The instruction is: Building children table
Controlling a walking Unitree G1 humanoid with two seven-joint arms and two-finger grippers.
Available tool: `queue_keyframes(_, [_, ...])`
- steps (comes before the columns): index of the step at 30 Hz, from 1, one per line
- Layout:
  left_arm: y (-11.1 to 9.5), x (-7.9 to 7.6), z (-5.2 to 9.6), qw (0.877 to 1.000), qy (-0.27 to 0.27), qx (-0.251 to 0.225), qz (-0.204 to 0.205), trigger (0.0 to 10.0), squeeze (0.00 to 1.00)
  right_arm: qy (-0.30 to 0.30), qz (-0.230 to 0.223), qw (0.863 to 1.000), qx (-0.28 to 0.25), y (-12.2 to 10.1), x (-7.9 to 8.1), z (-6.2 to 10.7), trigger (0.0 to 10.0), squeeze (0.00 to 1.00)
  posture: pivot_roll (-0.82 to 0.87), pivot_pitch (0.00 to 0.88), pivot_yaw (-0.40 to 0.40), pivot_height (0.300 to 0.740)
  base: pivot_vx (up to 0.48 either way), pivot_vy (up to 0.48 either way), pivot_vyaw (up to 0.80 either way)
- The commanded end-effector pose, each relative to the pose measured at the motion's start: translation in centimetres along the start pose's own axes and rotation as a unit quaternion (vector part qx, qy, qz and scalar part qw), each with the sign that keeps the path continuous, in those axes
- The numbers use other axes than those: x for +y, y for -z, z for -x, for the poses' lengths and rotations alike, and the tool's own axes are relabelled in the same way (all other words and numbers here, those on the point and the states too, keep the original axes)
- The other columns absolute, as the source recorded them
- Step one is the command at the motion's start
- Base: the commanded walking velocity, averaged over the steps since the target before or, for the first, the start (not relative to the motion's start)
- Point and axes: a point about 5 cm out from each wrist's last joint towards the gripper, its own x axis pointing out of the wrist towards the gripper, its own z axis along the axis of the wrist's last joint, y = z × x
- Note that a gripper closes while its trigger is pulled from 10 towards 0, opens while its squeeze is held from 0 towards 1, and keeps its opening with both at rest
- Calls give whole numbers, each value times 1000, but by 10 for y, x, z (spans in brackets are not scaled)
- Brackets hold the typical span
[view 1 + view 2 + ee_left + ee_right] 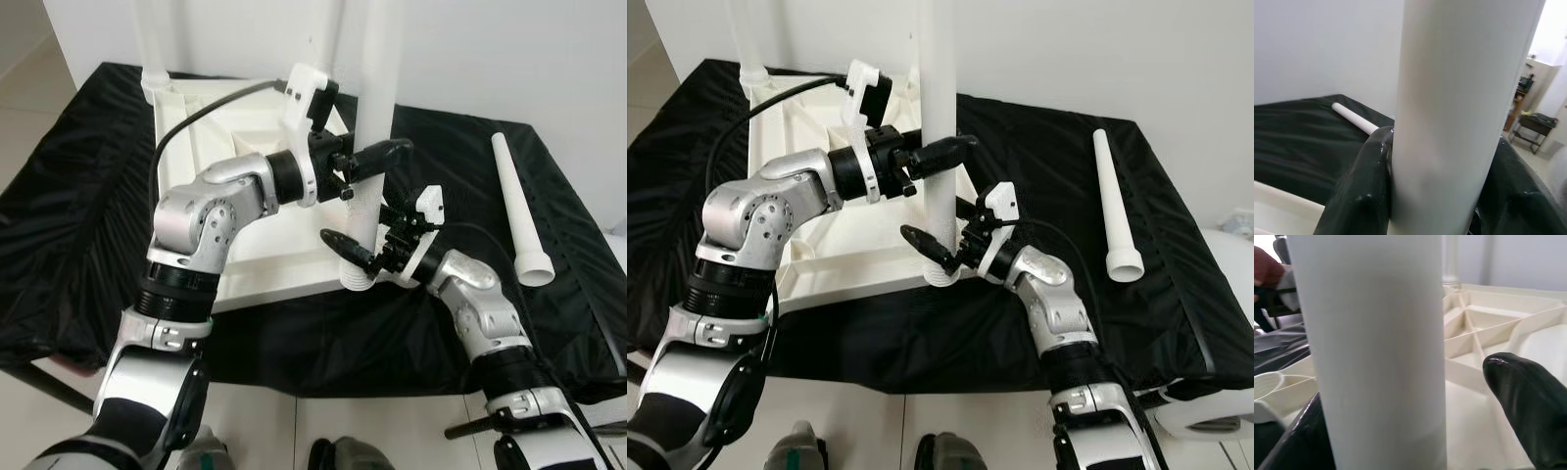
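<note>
right gripper (939, 247): straddles upright leg (939, 117) at its foot, fingers apart | left gripper (364, 162): clamped on leg higher up | leg axis vertical, over tabletop (265, 259) near corner | spare leg (519, 211) lies far right

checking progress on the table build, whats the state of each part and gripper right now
tabletop: upside down on the black cloth, ribbed underside up
upright leg: standing at the tabletop's near corner, gripped by the left gripper
spare leg: lying flat on the cloth, not fitted
left gripper: shut on the upright leg, higher up
right gripper: around the upright leg near its base, one finger apart from it
black cloth: spread over the table
</note>
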Motion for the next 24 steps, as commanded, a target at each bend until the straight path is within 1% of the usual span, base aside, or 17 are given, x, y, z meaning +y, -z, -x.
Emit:
queue_keyframes(1, [-13, -11, -7, 999, 21, -22, -24, 10000, 0, 25, 4, 1000, -1, -1, 0, -2, 10000, 0, 51, 0, -80, 740, 0, 0, 0])
queue_keyframes(4, [-22, -12, -4, 998, 1, -35, -48, 10000, 0, 51, 4, 999, -17, -6, 7, -7, 10000, 0, 54, 0, -80, 740, 0, 0, 0])
queue_keyframes(10, [-27, -13, -3, 997, -11, -45, -60, 10000, 0, 64, 8, 998, -23, -9, 9, -10, 10000, 0, 55, 0, -81, 740, 0, 0, 0])
queue_keyframes(11, [-30, -13, -3, 996, -22, -52, -72, 10000, 0, 80, 15, 996, -24, -12, 10, -13, 10000, 0, 57, 0, -83, 740, 0, 0, 0])
queue_keyframes(12, [-30, -13, -3, 996, -22, -52, -72, 10000, 0, 80, 15, 996, -24, -12, 10, -13, 10000, 0, 57, 0, -83, 740, 0, 0, 0])
queue_keyframes(14, [-41, -11, -3, 990, -68, -72, -100, 10000, 0, 134, 25, 990, -28, -18, 8, -19, 10000, 0, 55, 0, -85, 740, 0, 0, 0])
queue_keyframes(15, [-41, -11, -3, 990, -68, -72, -100, 10000, 0, 134, 25, 990, -28, -18, 8, -19, 10000, 0, 55, 0, -85, 740, 0, 0, 0])
queue_keyframes(16, [-44, -8, -3, 986, -93, -82, -112, 10000, 0, 161, 20, 986, -33, -19, 7, -21, 10000, 0, 55, 0, -88, 740, 0, 0, 0])
queue_keyframes(17, [-44, -8, -3, 986, -93, -82, -112, 10000, 0, 161, 20, 986, -33, -19, 7, -21, 10000, 0, 55, 0, -88, 740, 0, 0, 0])
queue_keyframes(18, [-47, -6, -3, 982, -115, -89, -123, 10000, 0, 179, 15, 983, -39, -21, 7, -24, 10000, 0, 55, 0, -89, 740, 0, 0, 0])
queue_keyframes(21, [-52, -4, -3, 974, -146, -103, -137, 10000, 0, 205, 5, 977, -51, -26, 12, -32, 10000, 0, 54, 0, -91, 740, 0, 0, 0])
queue_keyframes(24, [-52, -5, -3, 973, -150, -105, -141, 10000, 0, 210, 1, 976, -55, -27, 15, -34, 10000, 0, 55, 0, -90, 740, 0, 0, 0])
